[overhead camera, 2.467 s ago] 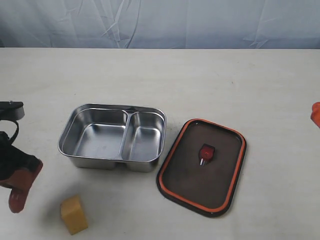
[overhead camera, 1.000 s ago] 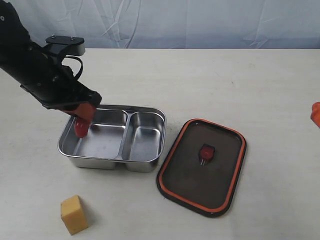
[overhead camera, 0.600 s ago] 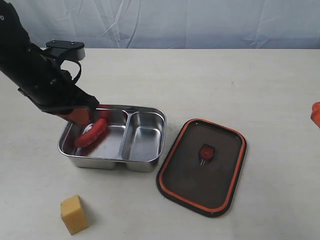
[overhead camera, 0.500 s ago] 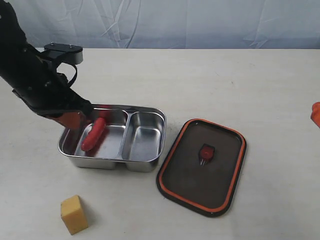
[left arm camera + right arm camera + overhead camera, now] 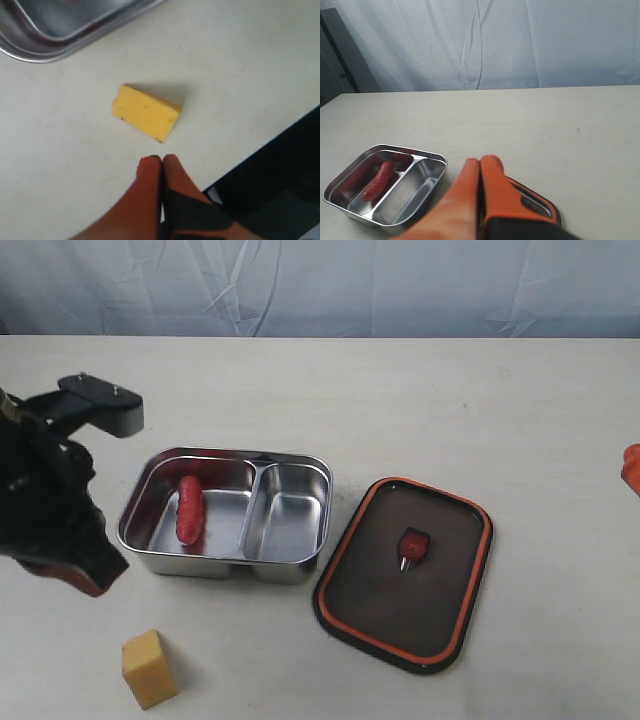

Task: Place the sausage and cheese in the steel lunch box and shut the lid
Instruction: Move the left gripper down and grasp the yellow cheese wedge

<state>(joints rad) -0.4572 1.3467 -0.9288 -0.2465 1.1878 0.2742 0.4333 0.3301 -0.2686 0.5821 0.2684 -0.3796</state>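
The dark-red sausage [image 5: 188, 508] lies in the larger compartment of the steel lunch box [image 5: 220, 565], which stands open. The dark lid [image 5: 375, 585] with its orange rim rests flat on the table to the box's right. A yellow cheese [image 5: 148, 668] block sits near the front edge, in front of the box's left end. My left gripper [image 5: 88, 583] hangs left of the box, a little behind the cheese, shut and empty. In the left wrist view its tips [image 5: 162, 159] are just short of the cheese [image 5: 146, 112]. My right gripper [image 5: 480, 161] is shut and empty, well off to the lid's right [image 5: 632, 468].
A pale curtain hangs behind the table. The left wrist view shows the table's front edge [image 5: 260, 145] close to the cheese and a corner of the lunch box [image 5: 60, 37]. In the right wrist view the lunch box [image 5: 436, 161], the sausage [image 5: 379, 180] and part of the lid [image 5: 536, 204] appear.
My left gripper let the sausage go into the box's larger compartment, shut, and drew back to the front left toward the cheese. The right gripper has not moved.
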